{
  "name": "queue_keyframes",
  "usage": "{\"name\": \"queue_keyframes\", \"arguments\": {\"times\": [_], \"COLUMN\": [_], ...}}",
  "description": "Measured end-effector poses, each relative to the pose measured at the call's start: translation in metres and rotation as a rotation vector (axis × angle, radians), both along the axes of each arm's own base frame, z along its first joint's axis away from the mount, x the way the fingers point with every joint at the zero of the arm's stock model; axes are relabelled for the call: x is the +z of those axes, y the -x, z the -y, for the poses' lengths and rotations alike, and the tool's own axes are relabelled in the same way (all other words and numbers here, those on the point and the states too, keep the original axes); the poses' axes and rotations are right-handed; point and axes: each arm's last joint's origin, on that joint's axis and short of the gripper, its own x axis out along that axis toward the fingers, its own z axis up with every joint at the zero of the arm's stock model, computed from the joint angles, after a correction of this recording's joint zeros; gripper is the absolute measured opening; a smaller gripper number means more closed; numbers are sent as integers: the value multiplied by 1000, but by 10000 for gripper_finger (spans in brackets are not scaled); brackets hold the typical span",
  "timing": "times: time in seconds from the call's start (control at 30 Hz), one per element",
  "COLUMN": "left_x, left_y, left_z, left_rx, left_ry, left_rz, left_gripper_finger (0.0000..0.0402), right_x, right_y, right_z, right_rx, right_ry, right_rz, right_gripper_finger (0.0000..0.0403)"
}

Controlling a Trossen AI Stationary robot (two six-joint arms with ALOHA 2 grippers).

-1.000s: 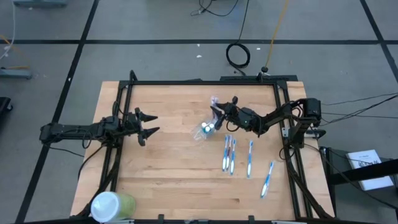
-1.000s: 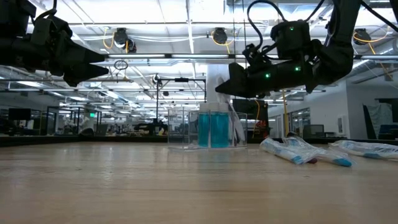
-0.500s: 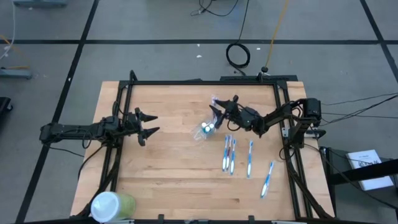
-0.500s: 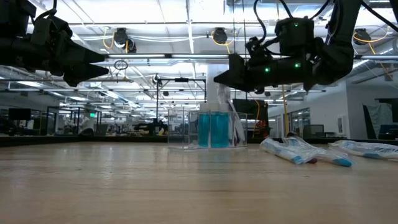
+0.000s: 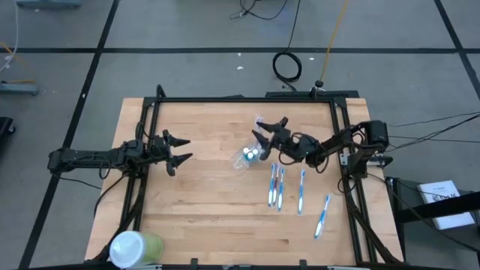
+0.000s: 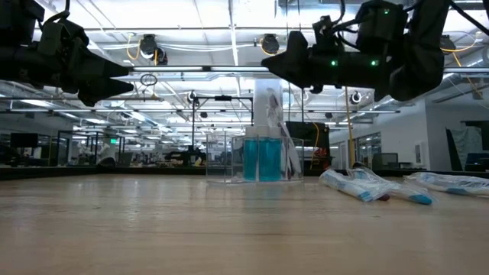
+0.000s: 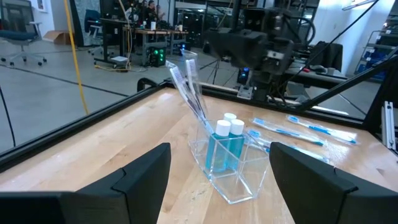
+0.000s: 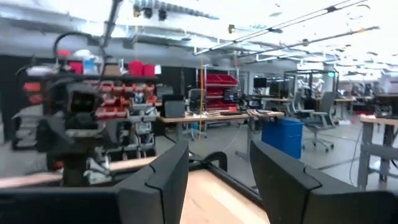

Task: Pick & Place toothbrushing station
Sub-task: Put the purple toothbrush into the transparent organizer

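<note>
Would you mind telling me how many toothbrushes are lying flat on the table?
5 in the high view: three side by side below the clear cup, one to their right, one nearest the right edge. Others stand in the cup.

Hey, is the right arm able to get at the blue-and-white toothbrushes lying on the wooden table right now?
Probably yes. The right gripper hangs open by the clear plastic cup, holding nothing, and the blue-and-white toothbrushes lie flat on bare table just beside it, with nothing over them. The left gripper waits far across the table.
</note>
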Motion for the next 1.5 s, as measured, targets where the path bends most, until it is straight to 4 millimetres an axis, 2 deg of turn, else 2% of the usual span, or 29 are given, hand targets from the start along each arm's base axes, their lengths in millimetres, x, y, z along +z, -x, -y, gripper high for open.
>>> {"name": "queue_keyframes", "arguments": {"times": [0.53,0.77,0.93,1.07,1.23,1.43,1.5], "left_x": [0,0,0,0,0,0,0], "left_y": [0,0,0,0,0,0,0], "left_z": [0,0,0,0,0,0,0], "left_rx": [0,0,0,0,0,0,0], "left_ry": [0,0,0,0,0,0,0], "left_rz": [0,0,0,0,0,0,0], "left_gripper_finger": [283,283,283,283,283,283,283], "right_x": [33,39,37,38,38,38,37], "right_y": [10,17,18,19,19,19,19], "right_z": [-64,-88,-98,-103,-106,-106,-105], "right_rx": [189,280,338,475,584,582,532], "right_ry": [97,102,49,-44,-36,-60,-92], "right_rz": [-15,-54,-54,-13,-3,-1,-10], "right_gripper_finger": [167,167,167,167,167,167,167]}}
